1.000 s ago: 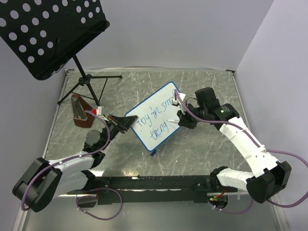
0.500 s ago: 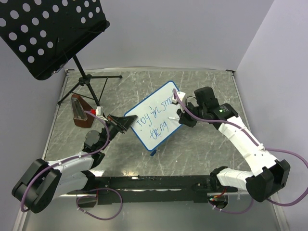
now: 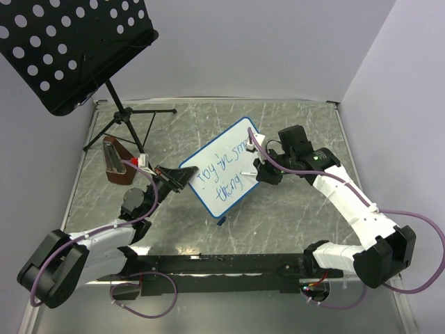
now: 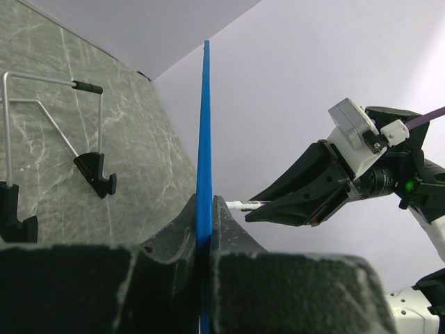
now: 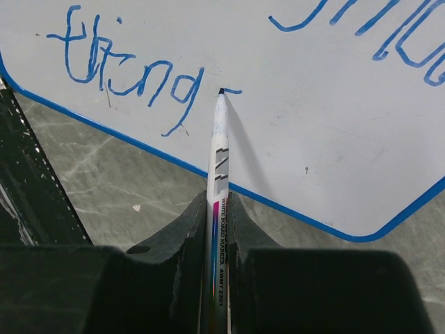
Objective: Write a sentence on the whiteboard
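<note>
My right gripper (image 5: 220, 209) pinches a white whiteboard marker (image 5: 218, 149), tip at the blue-framed white whiteboard (image 5: 327, 125) just after the blue handwritten "thing" (image 5: 118, 69). Left gripper (image 4: 204, 226) clamps the board's edge, mid grey bench (image 3: 292, 223). Judged: final letter under way; next, a short curved stroke.

Your grey marbled table (image 3: 292, 223) carries a black music stand (image 3: 122, 115) on tripod legs, with a brown wedge-shaped block (image 3: 115, 164) just beside it.

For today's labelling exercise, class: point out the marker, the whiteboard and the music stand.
marker (image 5: 217, 167): right wrist view, on its white barrel.
whiteboard (image 3: 226, 145): top external view, on bare white near its upper edge.
music stand (image 3: 69, 52): top external view, on its perforated black desk.
</note>
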Robot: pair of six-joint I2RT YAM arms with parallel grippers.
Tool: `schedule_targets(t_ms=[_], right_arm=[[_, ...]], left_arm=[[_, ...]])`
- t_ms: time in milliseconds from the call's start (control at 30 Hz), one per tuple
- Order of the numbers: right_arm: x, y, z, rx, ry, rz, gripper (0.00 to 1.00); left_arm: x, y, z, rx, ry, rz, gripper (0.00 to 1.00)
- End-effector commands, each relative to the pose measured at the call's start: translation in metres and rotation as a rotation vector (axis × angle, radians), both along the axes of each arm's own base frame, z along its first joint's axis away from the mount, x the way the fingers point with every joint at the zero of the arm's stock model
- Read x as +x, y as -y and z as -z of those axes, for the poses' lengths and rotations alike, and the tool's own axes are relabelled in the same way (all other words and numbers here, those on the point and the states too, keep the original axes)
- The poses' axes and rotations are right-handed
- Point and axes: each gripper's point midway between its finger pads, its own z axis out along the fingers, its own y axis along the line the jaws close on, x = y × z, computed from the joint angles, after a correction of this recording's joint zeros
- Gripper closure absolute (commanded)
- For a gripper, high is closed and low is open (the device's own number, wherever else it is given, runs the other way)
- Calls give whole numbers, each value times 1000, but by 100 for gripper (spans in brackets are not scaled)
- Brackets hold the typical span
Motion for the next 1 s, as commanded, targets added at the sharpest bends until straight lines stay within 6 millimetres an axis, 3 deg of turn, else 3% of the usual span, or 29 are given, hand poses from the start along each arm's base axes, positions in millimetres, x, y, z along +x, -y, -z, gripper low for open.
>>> schedule_targets(t_ms=[0,333,567,967], right_arm=[[-7,-3,0,6,-12,-43,100],[-12,11,11,-43,-8,-8,100],[-3,21,9,-55,18,55,100],[-19,17,18,-50,-47,1,100]], left_arm=[[-20,-11,-76,-185,226,19,99],[-19,-11,-76,-184,226,21,99],[-19,-11,-76,-185,226,19,99],[-20,-11,-75,-187,224,22,99]])
